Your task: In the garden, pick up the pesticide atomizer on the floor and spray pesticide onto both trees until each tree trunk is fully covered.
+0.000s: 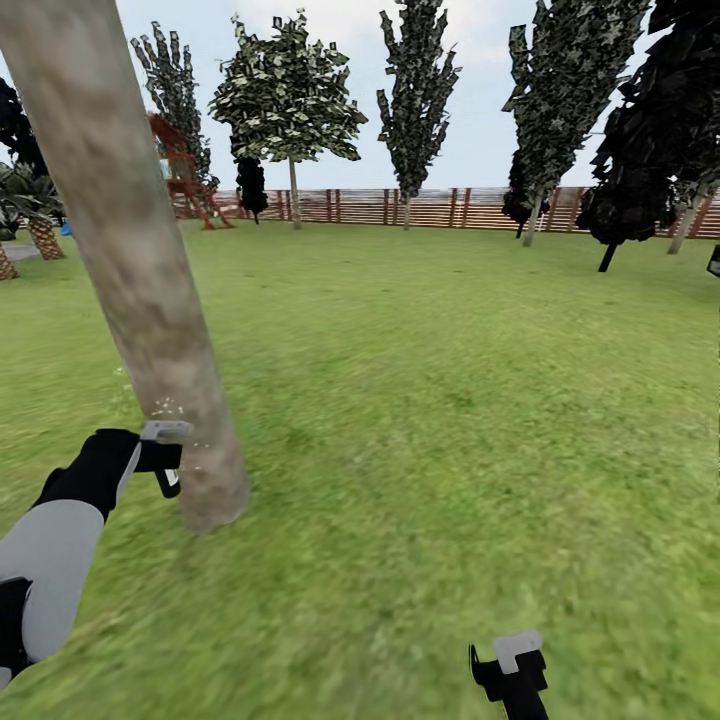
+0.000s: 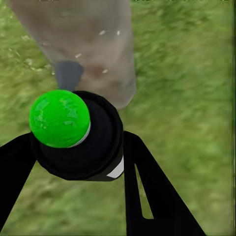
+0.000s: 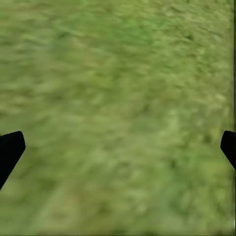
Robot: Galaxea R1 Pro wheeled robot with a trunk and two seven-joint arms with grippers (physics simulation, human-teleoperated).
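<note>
One mottled grey-beige tree trunk [image 1: 150, 300] under spray — my left gripper [image 2: 73, 147] pinches the dark green-topped atomizer [image 2: 78, 142] beside its base. Right gripper [image 3: 118, 147] spread, idle. Next, I'd sweep higher.

- Green lawn [image 1: 430, 400] runs from underfoot to the far edge, blurry and mottled, with yellower patches nearer in.
- A reddish-brown slatted wooden fence [image 1: 430, 207] closes off the far side, posts showing at intervals.
- Narrow dark cypress-like trees [image 1: 415, 90] stand along the fence; a thicker black one [image 1: 660, 140] leans in on the right.
- A leafy tree with a thin pale stem [image 1: 290, 100] stands near the fence, left of centre.
- A red play frame [image 1: 185, 170] sits at far left by the fence.
- Short palms with woven brown trunks [image 1: 40, 225] stand at the left edge.
- The sky [image 1: 480, 120] is pale and hazy; the light is flat and even.
</note>
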